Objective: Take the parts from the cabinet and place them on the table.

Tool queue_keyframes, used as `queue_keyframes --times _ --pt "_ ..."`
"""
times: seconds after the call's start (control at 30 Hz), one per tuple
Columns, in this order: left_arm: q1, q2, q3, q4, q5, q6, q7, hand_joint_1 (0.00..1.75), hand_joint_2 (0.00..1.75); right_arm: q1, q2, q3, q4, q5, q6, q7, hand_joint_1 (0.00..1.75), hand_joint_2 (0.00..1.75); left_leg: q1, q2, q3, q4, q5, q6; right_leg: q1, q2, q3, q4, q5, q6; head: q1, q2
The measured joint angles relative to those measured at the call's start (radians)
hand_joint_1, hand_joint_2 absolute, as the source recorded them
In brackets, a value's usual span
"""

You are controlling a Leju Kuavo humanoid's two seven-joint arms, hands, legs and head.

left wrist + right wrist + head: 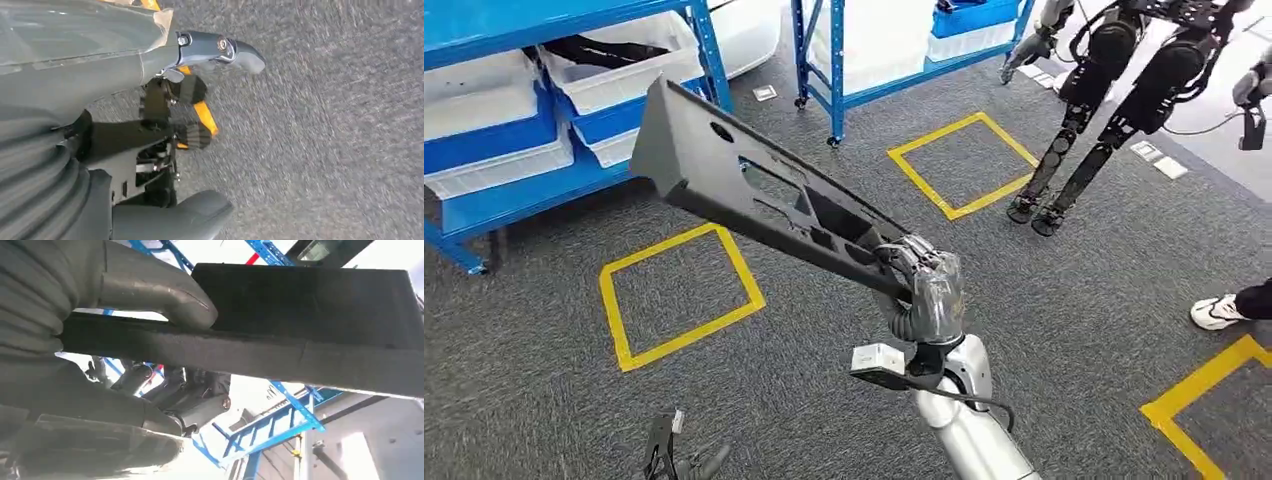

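Note:
A long dark grey plastic part [754,190] with several cut-outs slants up and to the left over the carpet. My right hand [929,290] grips its near, narrow end. In the right wrist view the grey thumb [165,295] lies across the part's dark edge [310,315], with the fingers wrapped under it. My left hand [674,455] hangs low at the lower left, far from the part. In the left wrist view this hand [150,125] holds nothing, and its fingers [192,90] stand apart above the carpet.
Blue shelving with white bins [574,90] stands at the upper left, and a second blue rack [874,50] behind it. Yellow tape squares [679,295] mark the grey carpet. Another humanoid robot [1114,100] stands at the upper right. A person's shoe [1219,312] is at the right edge.

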Motion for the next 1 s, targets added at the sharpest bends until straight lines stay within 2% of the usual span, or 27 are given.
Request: queue_keyframes --times 0.03,0.07,0.1,0.13,0.17,0.2,0.23,0.27,0.3,0.33,0.37,0.4,0.43,0.5,0.53,0.57,0.6,0.63,0.67,0.7,0.73,0.77,0.83,0.87,0.9,1.0 --pt "-0.003 -0.003 0.001 0.0 0.0 0.0 0.0 0.0 1.75 0.0 -0.003 0.002 0.0 -0.001 0.0 0.0 1.75 1.75 0.009 0.019 0.002 -0.013 0.01 0.014 0.005 -0.02 -0.007 0.009 -0.003 0.002 0.001 0.0" --pt "-0.004 -0.003 0.001 0.0 -0.001 -0.002 0.0 0.0 1.75 -0.002 -0.006 0.006 0.0 -0.018 0.001 0.0 1.75 1.75 0.004 0.031 0.004 -0.016 0.014 0.02 0.009 -0.109 -0.025 0.036 -0.018 0.0 0.002 0.0" --pt "-0.004 -0.003 0.001 0.0 -0.003 -0.007 -0.001 0.0 1.75 -0.005 -0.008 0.011 0.0 -0.048 0.007 -0.001 1.75 1.75 0.003 0.047 0.001 -0.016 0.014 0.022 0.013 -0.14 -0.051 0.09 -0.047 -0.006 0.014 0.0" --pt "-0.001 -0.003 0.001 0.0 -0.006 -0.01 0.0 0.0 1.75 -0.007 -0.009 0.018 0.0 -0.121 0.036 -0.006 1.75 1.75 -0.001 0.064 0.001 -0.015 0.015 0.025 0.011 -0.151 -0.089 0.171 -0.083 -0.01 0.014 0.0" --pt "0.002 -0.002 0.001 0.0 -0.007 -0.01 -0.001 0.0 1.75 -0.007 -0.013 0.022 -0.003 -0.214 0.078 -0.011 1.75 1.75 -0.002 0.083 0.001 -0.015 0.015 0.025 0.011 -0.154 -0.123 0.247 -0.11 -0.013 0.014 0.0" --pt "0.004 0.0 0.002 0.0 -0.007 -0.01 -0.002 0.0 1.75 -0.007 -0.019 0.024 -0.008 -0.312 0.135 -0.017 1.75 1.75 -0.004 0.1 -0.001 -0.015 0.014 0.025 0.01 -0.155 -0.149 0.309 -0.127 -0.009 0.015 0.0" --pt "0.005 0.002 0.002 0.0 -0.011 -0.011 -0.003 0.0 1.75 -0.004 -0.027 0.024 -0.009 -0.39 0.186 -0.024 1.75 1.75 -0.005 0.118 -0.001 -0.015 0.014 0.025 0.009 -0.158 -0.149 0.316 -0.125 -0.002 0.014 0.0" --pt "0.005 0.002 0.002 0.0 -0.014 -0.011 -0.003 0.0 1.75 -0.002 -0.033 0.023 -0.01 -0.417 0.207 -0.026 1.75 1.75 -0.006 0.131 -0.001 -0.015 0.014 0.025 0.008 -0.161 -0.123 0.273 -0.109 0.005 0.015 0.0" --pt "0.005 0.003 0.002 0.0 -0.017 -0.011 -0.004 0.0 1.75 -0.002 -0.037 0.022 -0.013 -0.429 0.219 -0.028 1.75 1.75 -0.006 0.146 0.0 -0.015 0.013 0.024 0.008 -0.169 -0.076 0.19 -0.08 0.012 0.015 0.0" --pt "0.004 0.003 0.003 0.0 -0.018 -0.01 -0.005 0.0 1.75 -0.003 -0.039 0.022 -0.018 -0.435 0.226 -0.03 1.75 1.75 -0.006 0.158 0.0 -0.014 0.012 0.022 0.009 -0.192 -0.024 0.094 -0.051 0.016 0.014 0.0" --pt "0.003 0.004 0.003 0.0 -0.018 -0.01 -0.005 0.0 1.75 -0.003 -0.041 0.023 -0.023 -0.436 0.229 -0.035 1.75 1.75 -0.009 0.169 0.003 -0.014 0.01 0.019 0.012 -0.252 0.024 0.011 -0.036 0.013 0.015 0.0" --pt "0.003 0.004 0.003 -0.001 -0.019 -0.01 -0.006 0.0 1.75 -0.005 -0.041 0.024 -0.027 -0.439 0.234 -0.037 1.75 1.75 -0.019 0.181 0.0 -0.011 0.006 0.011 0.028 -0.25 0.033 0.0 -0.031 0.003 0.016 0.0" --pt "0.003 0.005 0.003 -0.001 -0.019 -0.01 -0.006 0.0 1.75 -0.005 -0.042 0.024 -0.029 -0.44 0.235 -0.04 1.75 1.75 -0.02 0.191 0.003 -0.012 0.006 0.009 0.023 -0.234 0.026 0.001 -0.027 -0.004 0.011 0.0" --pt "0.002 0.005 0.003 -0.003 -0.02 -0.01 -0.007 0.0 1.75 -0.003 -0.047 0.024 -0.03 -0.444 0.235 -0.039 1.75 1.75 -0.018 0.212 0.01 -0.016 0.005 0.002 0.027 -0.211 0.021 0.001 -0.027 -0.01 0.011 0.0" --pt "0.001 0.003 0.003 -0.006 -0.02 -0.011 -0.007 0.0 1.75 -0.003 -0.049 0.023 -0.033 -0.446 0.235 -0.039 1.75 1.75 -0.017 0.223 0.01 -0.015 -0.001 -0.005 0.016 -0.198 0.027 -0.004 -0.021 -0.021 0.011 0.0" --pt "-0.001 0.005 0.004 -0.007 -0.02 -0.011 -0.008 0.0 1.75 -0.002 -0.049 0.023 -0.037 -0.446 0.235 -0.039 1.75 1.75 -0.01 0.176 0.005 0.005 -0.02 -0.011 0.007 -0.184 0.027 -0.006 -0.017 -0.027 0.008 0.0" --pt "-0.001 0.006 0.004 -0.007 -0.02 -0.011 -0.008 0.0 1.75 -0.004 -0.05 0.022 -0.038 -0.448 0.235 -0.039 1.75 1.75 -0.005 0.124 -0.013 0.056 -0.059 -0.013 0.004 -0.177 0.026 -0.006 -0.015 -0.039 0.006 0.0" --pt "0.001 0.006 0.004 -0.007 -0.021 -0.011 -0.008 0.0 1.75 -0.003 -0.05 0.022 -0.038 -0.448 0.235 -0.039 1.75 1.75 -0.005 0.091 -0.049 0.143 -0.107 -0.015 0.005 -0.165 0.026 -0.006 -0.014 -0.043 0.001 0.0" --pt "0.005 0.007 0.005 -0.007 -0.02 -0.011 -0.008 0.0 1.75 -0.003 -0.05 0.023 -0.038 -0.448 0.235 -0.039 1.75 1.75 -0.005 0.078 -0.09 0.231 -0.147 -0.018 0.007 -0.151 0.024 -0.006 -0.014 -0.044 0.001 0.0" --pt "0.008 0.008 0.005 -0.007 -0.02 -0.011 -0.008 0.0 1.75 0.0 -0.051 0.023 -0.038 -0.448 0.235 -0.039 1.75 1.75 -0.005 0.074 -0.121 0.293 -0.165 -0.019 0.009 -0.136 0.023 -0.006 -0.013 -0.045 0.0 0.0" --pt "0.01 0.008 0.006 -0.007 -0.02 -0.01 -0.008 0.0 1.75 0.003 -0.052 0.023 -0.038 -0.449 0.236 -0.039 1.75 1.75 -0.005 0.073 -0.131 0.311 -0.159 -0.018 0.009 -0.121 0.023 -0.005 -0.011 -0.047 0.001 0.0" --pt "0.011 0.008 0.006 -0.007 -0.02 -0.009 -0.008 0.0 1.75 0.004 -0.052 0.023 -0.038 -0.45 0.238 -0.039 1.75 1.75 -0.005 0.073 -0.12 0.283 -0.132 -0.017 0.009 -0.107 0.023 -0.004 -0.011 -0.046 0.0 0.0" --pt "0.01 0.008 0.01 -0.007 -0.022 -0.013 -0.008 0.0 1.75 0.003 -0.052 0.023 -0.039 -0.455 0.245 -0.039 1.75 1.75 -0.001 0.062 -0.044 0.124 -0.04 -0.013 0.009 -0.077 0.023 0.002 -0.011 -0.045 0.0 0.0" --pt "0.01 0.01 0.012 -0.007 -0.027 -0.02 -0.008 0.0 1.75 0.003 -0.052 0.022 -0.04 -0.462 0.252 -0.039 1.75 1.75 0.005 0.02 0.0 0.034 -0.005 -0.011 0.009 -0.062 0.021 0.009 -0.011 -0.044 0.0 0.0" --pt "0.01 0.012 0.013 -0.007 -0.03 -0.021 -0.008 0.0 1.75 0.001 -0.052 0.022 -0.04 -0.473 0.26 -0.039 1.75 1.75 0.006 -0.006 0.011 0.012 -0.02 -0.012 0.021 -0.053 0.014 0.015 -0.011 -0.04 0.0 0.0" --pt "0.009 0.011 0.013 -0.008 -0.048 -0.016 -0.015 0.0 1.75 0.006 -0.053 0.021 -0.044 -0.507 0.288 -0.039 1.75 1.75 -0.005 0.023 0.006 0.014 -0.015 -0.001 0.012 -0.024 0.0 0.005 0.002 -0.017 0.001 0.0"
